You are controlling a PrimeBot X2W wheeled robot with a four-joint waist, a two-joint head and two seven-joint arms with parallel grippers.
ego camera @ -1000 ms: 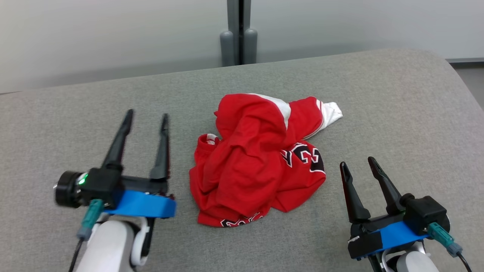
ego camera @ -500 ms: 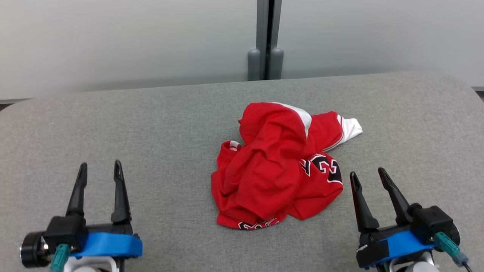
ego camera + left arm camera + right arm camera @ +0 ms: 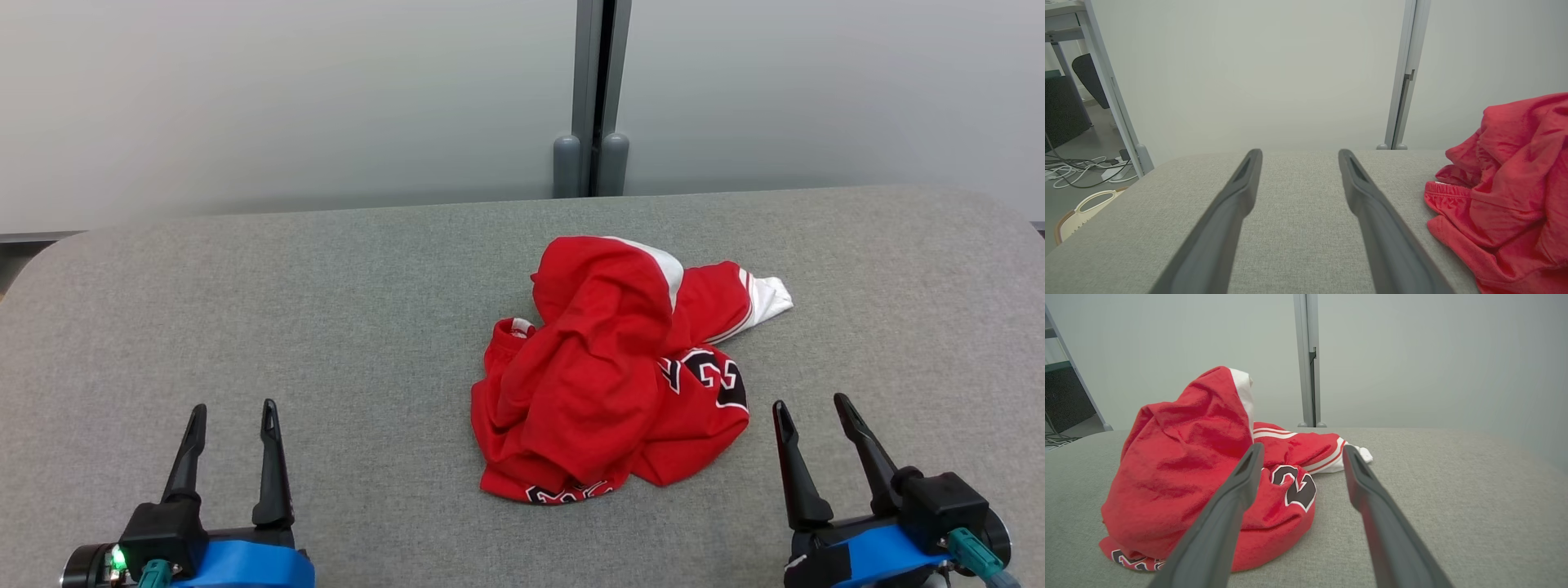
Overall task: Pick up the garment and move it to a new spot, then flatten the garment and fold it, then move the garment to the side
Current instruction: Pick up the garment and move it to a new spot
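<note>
A red garment with white trim and black-and-white lettering lies crumpled in a heap on the grey padded table, a little right of centre. My left gripper stands open near the front left, well clear of the cloth. My right gripper is open too, just right of the heap's front corner, with nothing between its fingers. The left wrist view has the garment off to the right of the open gripper. From the right wrist, the garment bulks up to the left of that open gripper.
A pale wall with a grey vertical post runs right behind the table's far edge. Off the table's left end are white cables on the floor and a pale basket handle. The table's corners are rounded.
The head camera has tilted and swung, so the whole scene sits lower and further right. My left gripper has drawn back from beside the garment toward the front left. The garment has not moved.
</note>
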